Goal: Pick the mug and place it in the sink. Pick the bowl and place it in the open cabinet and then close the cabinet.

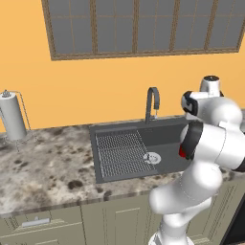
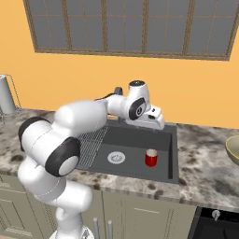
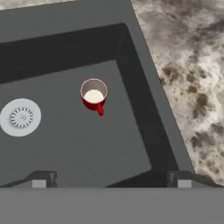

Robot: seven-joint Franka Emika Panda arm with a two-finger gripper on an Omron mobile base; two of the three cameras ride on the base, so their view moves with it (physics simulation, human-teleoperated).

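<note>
Speckled stone counter (image 3: 192, 65) | small red mug w/ pale top (image 3: 93, 96) upright on dark grey sink (image 3: 144, 83) floor, below spread, empty fingers (image 3: 184, 179) | gripper (image 2: 156, 119) | risk: you swing toward tan bowl (image 2: 233, 150) low, clip sink wall.

In the left base view the arm (image 1: 206, 143) covers the right part of the sink (image 1: 119, 129) and all but a red sliver of the mug (image 1: 182, 152). In the right base view the bowl (image 2: 233, 149) is cut by the right edge, the paper towel roll (image 2: 4, 95) by the left.
</note>
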